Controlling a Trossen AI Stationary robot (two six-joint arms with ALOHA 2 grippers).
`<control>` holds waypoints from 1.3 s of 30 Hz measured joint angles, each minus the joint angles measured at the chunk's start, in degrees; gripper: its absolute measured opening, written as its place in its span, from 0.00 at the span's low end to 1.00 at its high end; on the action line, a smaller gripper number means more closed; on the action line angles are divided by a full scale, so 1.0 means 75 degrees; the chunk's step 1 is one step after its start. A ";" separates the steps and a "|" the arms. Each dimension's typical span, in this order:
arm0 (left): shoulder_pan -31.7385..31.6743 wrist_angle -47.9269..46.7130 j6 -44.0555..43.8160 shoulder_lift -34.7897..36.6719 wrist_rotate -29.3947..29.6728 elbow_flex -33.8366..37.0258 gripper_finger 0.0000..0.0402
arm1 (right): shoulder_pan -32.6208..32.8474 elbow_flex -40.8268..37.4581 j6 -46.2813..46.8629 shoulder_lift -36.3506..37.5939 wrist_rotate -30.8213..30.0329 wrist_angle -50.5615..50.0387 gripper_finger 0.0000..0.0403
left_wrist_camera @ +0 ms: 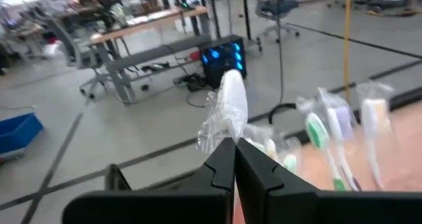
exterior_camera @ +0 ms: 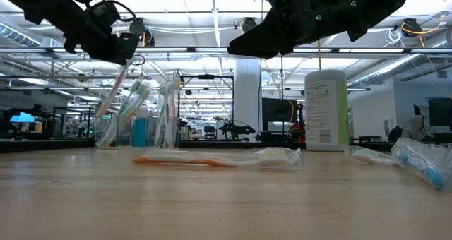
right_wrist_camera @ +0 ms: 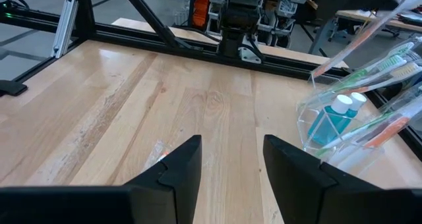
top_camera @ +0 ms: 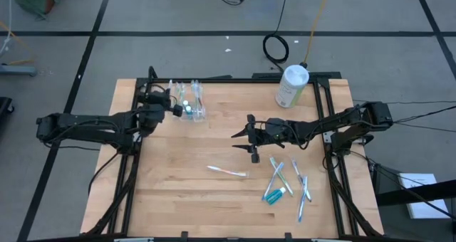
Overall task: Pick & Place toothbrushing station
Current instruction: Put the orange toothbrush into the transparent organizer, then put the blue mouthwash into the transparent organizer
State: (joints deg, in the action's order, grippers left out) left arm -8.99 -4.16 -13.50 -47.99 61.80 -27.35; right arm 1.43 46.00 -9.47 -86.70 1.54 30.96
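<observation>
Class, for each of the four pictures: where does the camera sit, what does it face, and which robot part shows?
High: overhead, both arms, clear cup.
Low: table height, facing the room; cup, canister.
Left wrist: shut left gripper pinching a wrapped toothbrush.
Right wrist: open right gripper, facing cup.
All but the left wrist share the cup.

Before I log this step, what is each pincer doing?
Left pincer: shut on a wrapped toothbrush, above the clear cup.
Right pincer: open, empty, mid-table above the wood.
</observation>
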 joint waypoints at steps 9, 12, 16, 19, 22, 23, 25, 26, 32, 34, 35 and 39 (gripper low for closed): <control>-0.0003 -0.1526 -0.0716 0.0000 -0.1700 -0.0003 0.02 | 0.0003 -0.0001 0.0003 0.0000 0.0001 0.0000 0.39; -0.0003 -0.1891 -0.1214 -0.0006 -0.1819 -0.0003 0.01 | 0.0003 -0.0003 0.0006 0.0000 0.0003 0.0000 0.39; -0.0003 -0.1961 -0.1259 0.0000 -0.1324 -0.0003 0.04 | 0.0003 0.0000 0.0006 0.0000 0.0001 0.0000 0.39; -0.0009 -0.2196 -0.1244 0.0006 -0.1233 -0.0003 0.09 | 0.0005 0.0000 0.0115 0.0000 0.0003 0.0000 0.39; -0.0010 -0.2622 -0.1482 0.0006 -0.1280 -0.0003 0.15 | 0.0005 -0.0003 0.0290 0.0000 0.0002 -0.0003 0.39; -0.0029 -0.2830 -0.1605 0.0006 -0.1348 -0.0003 0.18 | 0.0005 0.0000 0.0328 0.0000 0.0002 0.0000 0.39; -0.0121 -0.3271 -0.1790 0.0006 -0.1655 -0.0003 0.22 | 0.0005 -0.0002 0.0370 0.0000 0.0001 0.0000 0.39; -0.0191 -0.3444 -0.1893 0.0006 -0.1846 -0.0003 0.24 | 0.0005 0.0000 0.0373 0.0000 0.0003 0.0000 0.39; -0.0436 -0.3580 -0.2103 0.0000 -0.2106 -0.0003 0.33 | 0.0005 0.0000 0.0371 0.0000 0.0003 0.0000 0.39; -0.0446 -0.3473 -0.2048 0.0000 -0.2089 -0.0003 0.35 | 0.0005 -0.0003 0.0372 0.0000 0.0003 0.0000 0.39; -0.0443 -0.3406 -0.2007 0.0000 -0.2086 -0.0003 0.36 | 0.0005 -0.0003 0.0371 0.0000 0.0003 0.0000 0.39; -0.0337 -0.3120 -0.1391 0.0102 -0.2070 -0.0055 0.39 | 0.0005 -0.0001 0.0370 0.0000 0.0003 0.0000 0.39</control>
State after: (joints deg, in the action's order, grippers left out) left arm -11.52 -27.57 -23.93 -47.22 46.28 -27.77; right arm 1.48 45.99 -6.70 -86.70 1.56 30.96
